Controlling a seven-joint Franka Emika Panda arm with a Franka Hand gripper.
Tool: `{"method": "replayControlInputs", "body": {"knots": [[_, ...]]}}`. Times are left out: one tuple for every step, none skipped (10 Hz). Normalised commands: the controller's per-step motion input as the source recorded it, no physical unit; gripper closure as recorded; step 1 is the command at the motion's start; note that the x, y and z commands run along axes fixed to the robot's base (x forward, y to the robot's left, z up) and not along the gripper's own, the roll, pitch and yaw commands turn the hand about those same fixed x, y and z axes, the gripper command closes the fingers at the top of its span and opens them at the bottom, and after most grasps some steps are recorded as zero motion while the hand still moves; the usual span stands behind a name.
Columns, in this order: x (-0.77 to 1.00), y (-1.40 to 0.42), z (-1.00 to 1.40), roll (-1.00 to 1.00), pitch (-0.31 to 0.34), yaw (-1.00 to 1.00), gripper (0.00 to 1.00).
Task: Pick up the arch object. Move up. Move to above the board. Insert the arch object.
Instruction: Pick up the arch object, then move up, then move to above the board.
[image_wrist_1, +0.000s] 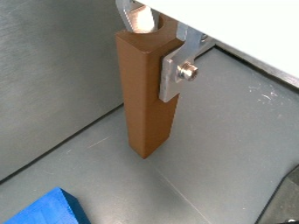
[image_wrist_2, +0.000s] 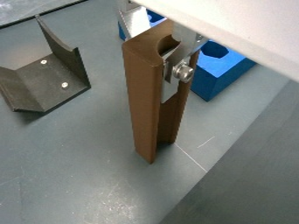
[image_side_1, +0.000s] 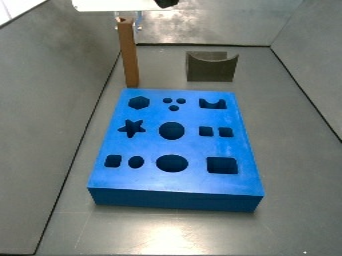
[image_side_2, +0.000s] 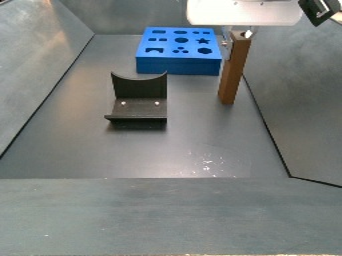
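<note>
Orange-brown, matte, the tall wooden arch object (image_side_1: 130, 55) stands upright on the grey floor, its top clamped in the end effector (image_wrist_2: 170, 54); the thick blue board (image_side_1: 179, 140) lies at five o'clock.

Orange-brown arch object (image_side_1: 128, 55), bright blue board (image_side_1: 181, 150), silver gripper (image_wrist_2: 172, 52), dark fixture (image_side_2: 136, 99).

We find no readable text, labels, brand names, numbers or signs anywhere: none on the arch object (image_wrist_2: 152, 96), the board (image_side_1: 177, 146), the fixture (image_side_2: 138, 99), or the gripper (image_wrist_1: 162, 54) clasping the arch object's top
</note>
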Motion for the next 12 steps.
{"method": "replayControlInputs", "body": {"knots": [[0.0, 0.0, 0.0, 0.0, 0.0, 0.0, 1.0], [0.0, 0.0, 0.0, 0.0, 0.0, 0.0, 1.0], [0.0, 0.0, 0.0, 0.0, 0.0, 0.0, 1.0], [0.0, 0.0, 0.83, 0.0, 0.0, 0.0, 1.0], [0.0, -0.08, 0.82, 0.0, 0.01, -0.05, 1.0], [-0.02, -0.07, 0.73, 0.0, 0.027, -0.04, 1.0], [-0.02, -0.05, 0.65, 0.0, 0.03, -0.03, 1.0], [-0.01, -0.02, 0.41, 0.0, 0.04, -0.01, 1.0], [0.0, -0.02, 0.3, 0.0, 0.048, -0.01, 1.0], [-0.35, -0.76, 1.0, 0.06, 0.167, 0.12, 1.0], [-0.35, -0.78, 1.0, 0.06, 0.147, 0.14, 1.0], [-0.32, -0.73, 1.0, 0.05, 0.101, 0.13, 1.0]]}}
